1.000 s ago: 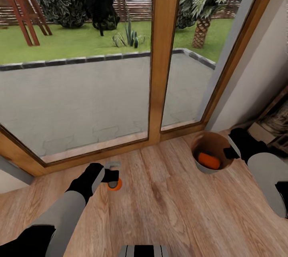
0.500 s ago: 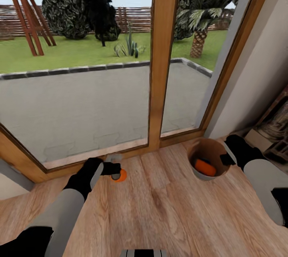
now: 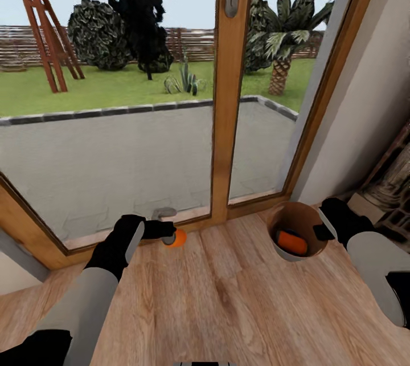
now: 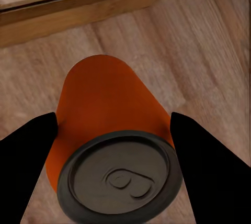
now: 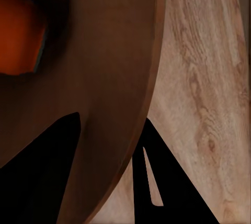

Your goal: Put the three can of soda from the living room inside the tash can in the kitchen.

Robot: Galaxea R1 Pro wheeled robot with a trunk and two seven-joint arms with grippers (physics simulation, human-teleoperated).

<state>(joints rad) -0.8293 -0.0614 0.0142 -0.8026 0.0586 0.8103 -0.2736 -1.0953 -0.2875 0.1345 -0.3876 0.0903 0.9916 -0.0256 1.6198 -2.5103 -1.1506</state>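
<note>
While the head view shows the left gripper (image 3: 166, 233) at eight o'clock, its wrist view shows its jaws clamped on a bright orange grey-topped soda can (image 4: 112, 140), unlabelled. The right gripper (image 5: 107, 169) straddles the round grey orange-brown-lined bin's wall (image 3: 280, 247), touching; a second orange can (image 3: 292, 242) lies inside.

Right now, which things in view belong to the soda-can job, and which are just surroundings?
Belongs to the job:
- orange can between the left gripper fingers
- second orange can lying inside the trash can
- right gripper at the trash can's rim

Just surroundings:
- glass doors
- wood floor
- shelf clutter at right
</note>
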